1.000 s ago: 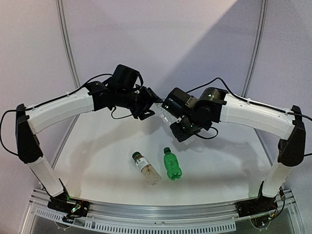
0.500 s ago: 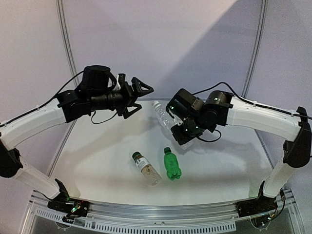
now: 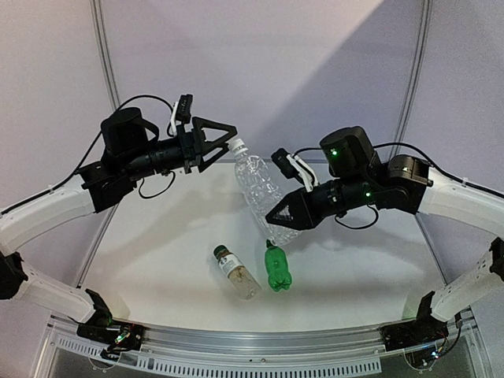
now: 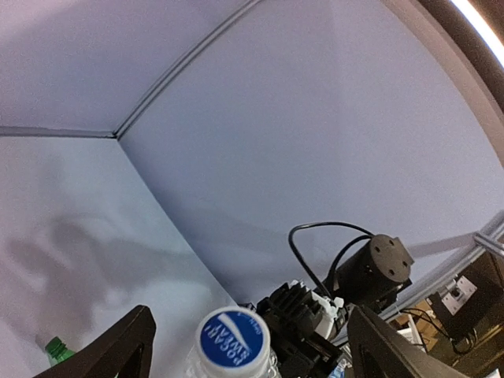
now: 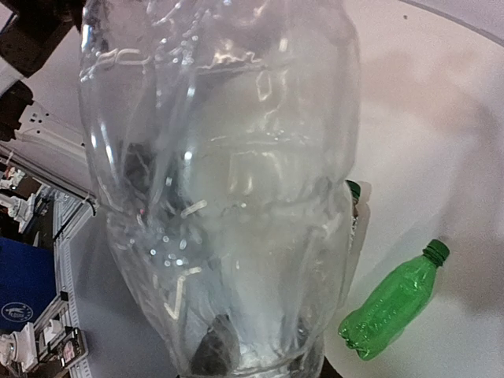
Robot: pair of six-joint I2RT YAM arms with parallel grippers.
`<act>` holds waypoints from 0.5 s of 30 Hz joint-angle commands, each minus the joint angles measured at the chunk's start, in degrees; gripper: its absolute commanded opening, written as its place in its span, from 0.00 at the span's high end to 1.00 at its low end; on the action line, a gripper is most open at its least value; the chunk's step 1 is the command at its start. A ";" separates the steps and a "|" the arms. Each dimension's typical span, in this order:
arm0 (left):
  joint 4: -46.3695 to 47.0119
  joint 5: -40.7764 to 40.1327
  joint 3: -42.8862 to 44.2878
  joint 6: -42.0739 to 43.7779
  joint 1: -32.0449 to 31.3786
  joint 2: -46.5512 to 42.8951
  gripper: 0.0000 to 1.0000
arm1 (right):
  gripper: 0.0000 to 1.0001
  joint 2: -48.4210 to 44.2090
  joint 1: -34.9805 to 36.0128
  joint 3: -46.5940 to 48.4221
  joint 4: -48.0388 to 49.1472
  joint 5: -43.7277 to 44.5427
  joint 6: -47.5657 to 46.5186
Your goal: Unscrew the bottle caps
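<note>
Clear, glossy, crinkled plastic bottle (image 3: pixel 260 195).

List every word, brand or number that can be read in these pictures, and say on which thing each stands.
"POCARI SWEAT": upside down, on the blue top of the cap of the clear ribbed bottle.
Label on the small white-labelled bottle: too small to read.
Green bottle: no text visible.
</note>
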 commanded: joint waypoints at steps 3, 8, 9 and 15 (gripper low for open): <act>7.84 8.10 3.24 1.12 0.50 4.08 0.22 | 1.00 -1.18 -0.21 -1.12 5.66 -7.56 0.32; 6.48 9.49 4.64 1.31 0.43 5.71 0.38 | 1.00 -1.39 -0.14 -1.13 5.99 -7.83 0.17; 6.52 9.66 4.59 1.15 0.41 5.85 0.43 | 1.00 -1.42 -0.19 -1.14 5.98 -7.89 0.22; 4.65 8.54 4.85 1.19 0.32 5.95 0.78 | 1.00 -0.98 -0.19 -0.97 5.68 -7.52 0.42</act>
